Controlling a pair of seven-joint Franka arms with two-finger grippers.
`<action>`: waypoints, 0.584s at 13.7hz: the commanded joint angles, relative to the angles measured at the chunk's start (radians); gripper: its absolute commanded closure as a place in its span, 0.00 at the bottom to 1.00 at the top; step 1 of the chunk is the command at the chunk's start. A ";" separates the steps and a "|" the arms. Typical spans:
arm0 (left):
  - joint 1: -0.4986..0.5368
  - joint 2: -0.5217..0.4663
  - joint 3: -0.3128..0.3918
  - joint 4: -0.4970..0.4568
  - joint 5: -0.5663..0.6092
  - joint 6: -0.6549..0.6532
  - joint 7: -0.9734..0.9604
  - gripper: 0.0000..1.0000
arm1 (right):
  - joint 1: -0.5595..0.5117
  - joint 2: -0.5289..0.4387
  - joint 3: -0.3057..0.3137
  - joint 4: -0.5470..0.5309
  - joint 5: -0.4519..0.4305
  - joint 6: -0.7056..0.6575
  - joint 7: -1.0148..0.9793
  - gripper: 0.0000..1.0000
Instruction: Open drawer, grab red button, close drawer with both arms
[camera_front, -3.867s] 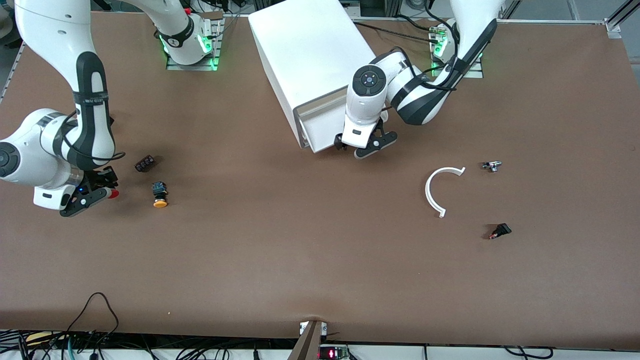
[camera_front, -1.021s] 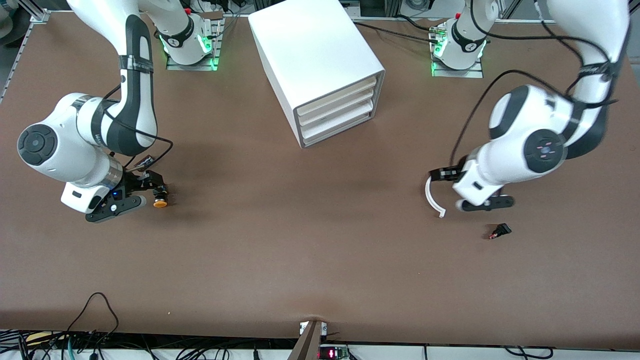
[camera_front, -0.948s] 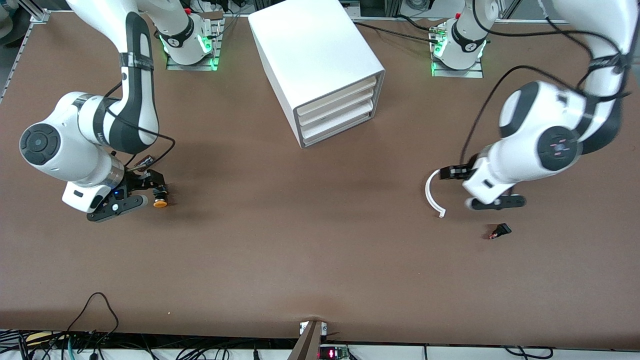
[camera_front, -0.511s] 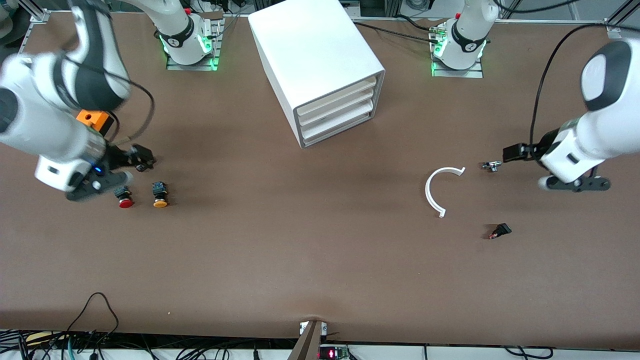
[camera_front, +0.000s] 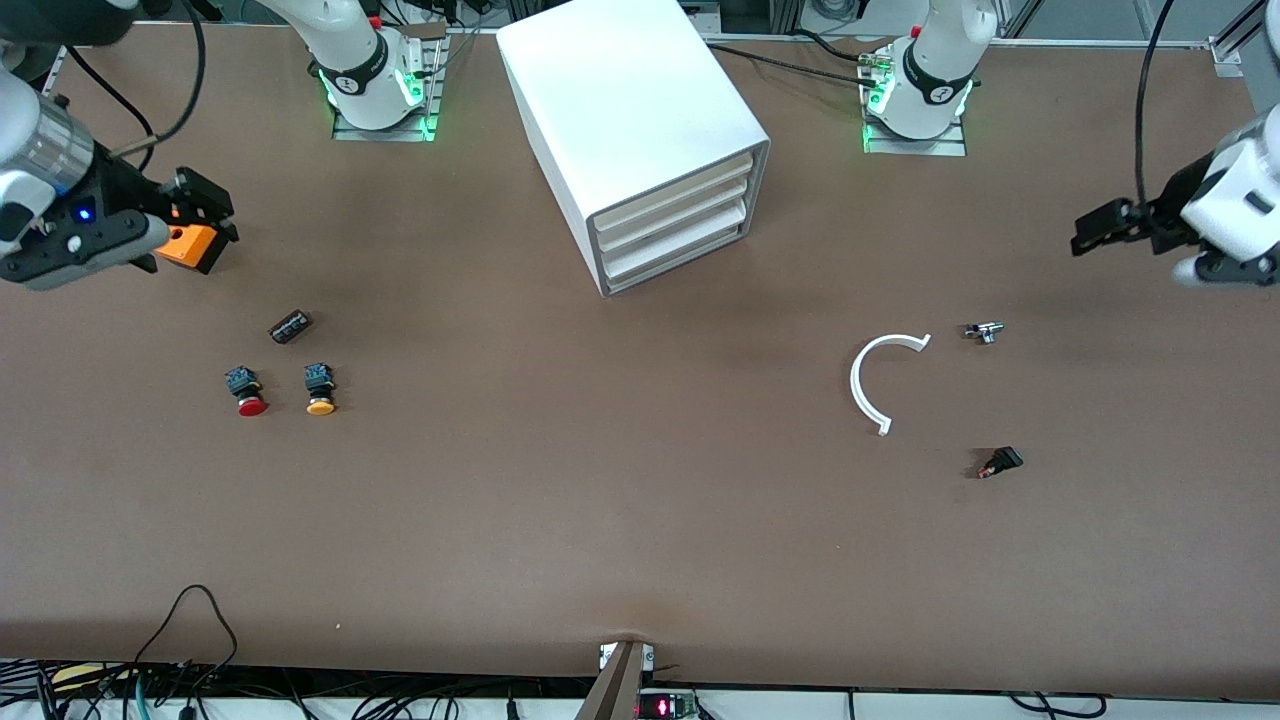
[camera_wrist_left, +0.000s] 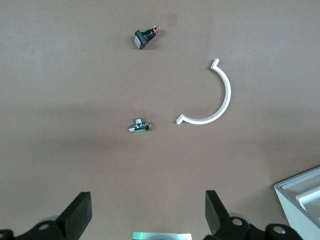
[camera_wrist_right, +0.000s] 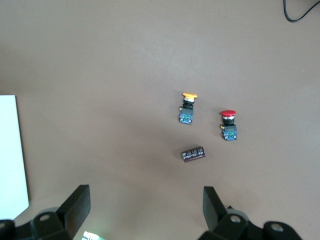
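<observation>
The red-capped button (camera_front: 247, 392) (camera_wrist_right: 229, 125) lies on the brown table, beside a like button with an orange-yellow cap (camera_front: 320, 390) (camera_wrist_right: 187, 107). The white drawer unit (camera_front: 640, 130) stands mid-table with all three drawers shut. My right gripper (camera_front: 190, 222) (camera_wrist_right: 145, 207) hangs open and empty over the orange box (camera_front: 195, 250) at the right arm's end, well apart from the button. At the left arm's end my left gripper (camera_front: 1135, 255) (camera_wrist_left: 147, 215) hangs open and empty above bare table.
A black cylinder (camera_front: 290, 326) (camera_wrist_right: 193, 154) lies near the two buttons. Toward the left arm's end lie a white arc (camera_front: 880, 385) (camera_wrist_left: 215, 100), a small metal part (camera_front: 985, 332) (camera_wrist_left: 140, 126) and a small black switch (camera_front: 1000, 462) (camera_wrist_left: 145, 37).
The drawer that stood open is now shut. Both grippers have lifted and swung out toward their ends of the table. The red button, earlier under the right gripper, now lies uncovered.
</observation>
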 joint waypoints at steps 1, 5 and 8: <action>-0.015 -0.058 0.012 -0.036 0.034 -0.025 0.023 0.00 | -0.020 -0.019 0.007 0.026 -0.016 -0.041 -0.018 0.00; -0.009 -0.111 0.011 -0.036 0.051 -0.065 0.023 0.00 | -0.021 -0.013 0.005 0.072 -0.016 -0.072 -0.015 0.00; -0.007 -0.109 0.011 -0.036 0.049 -0.061 0.026 0.00 | -0.023 -0.011 0.005 0.076 -0.016 -0.078 -0.018 0.00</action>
